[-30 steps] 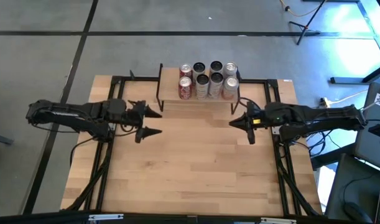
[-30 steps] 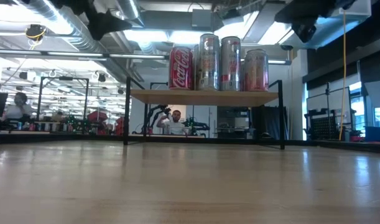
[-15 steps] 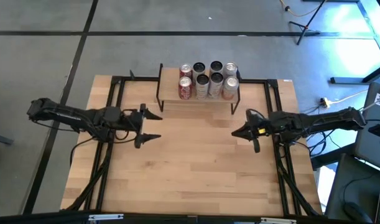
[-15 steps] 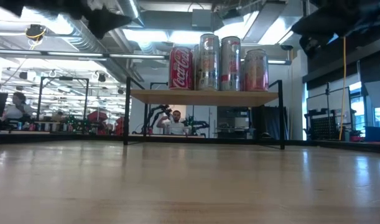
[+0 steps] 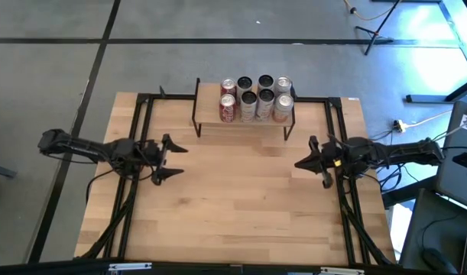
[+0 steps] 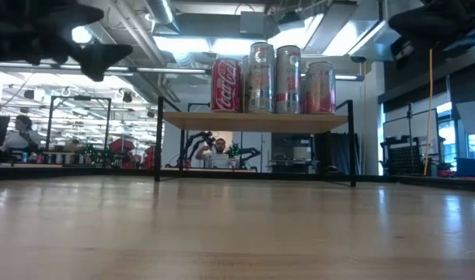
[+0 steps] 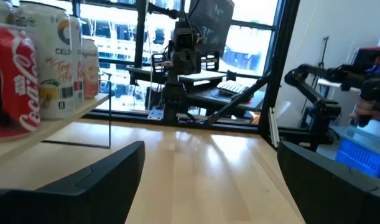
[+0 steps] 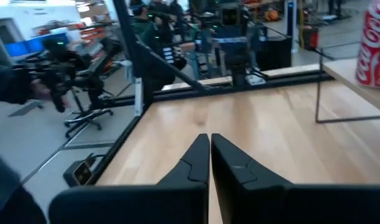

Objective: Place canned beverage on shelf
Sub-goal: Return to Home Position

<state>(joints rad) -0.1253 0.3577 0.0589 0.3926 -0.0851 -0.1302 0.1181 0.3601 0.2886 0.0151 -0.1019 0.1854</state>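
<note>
The shelf (image 5: 208, 107) stands at the middle of the table's far edge on thin black legs, its board (image 6: 253, 121) raised above the tabletop. Several cans (image 5: 256, 98) stand upright on it in two rows, a red cola can (image 6: 226, 84) at the left end. My left gripper (image 5: 179, 160) hovers open over the table's left part, pointing level toward the right, with nothing between its fingers (image 7: 90, 180). My right gripper (image 5: 298, 163) hovers shut and empty over the right part, pointing left. Neither is near the cans.
Black frame rails (image 5: 145, 122) run along the table's left and right sides under the arms. Bare tabletop (image 5: 241, 191) lies between the two grippers and toward the near edge. A person (image 6: 218, 152) sits in the room behind the shelf.
Both grippers have sunk lower and drawn back, the left toward the table's left edge, the right toward its right edge. Both have tipped up to point level. The left has stayed open, the right shut. The cans and the shelf have not moved.
</note>
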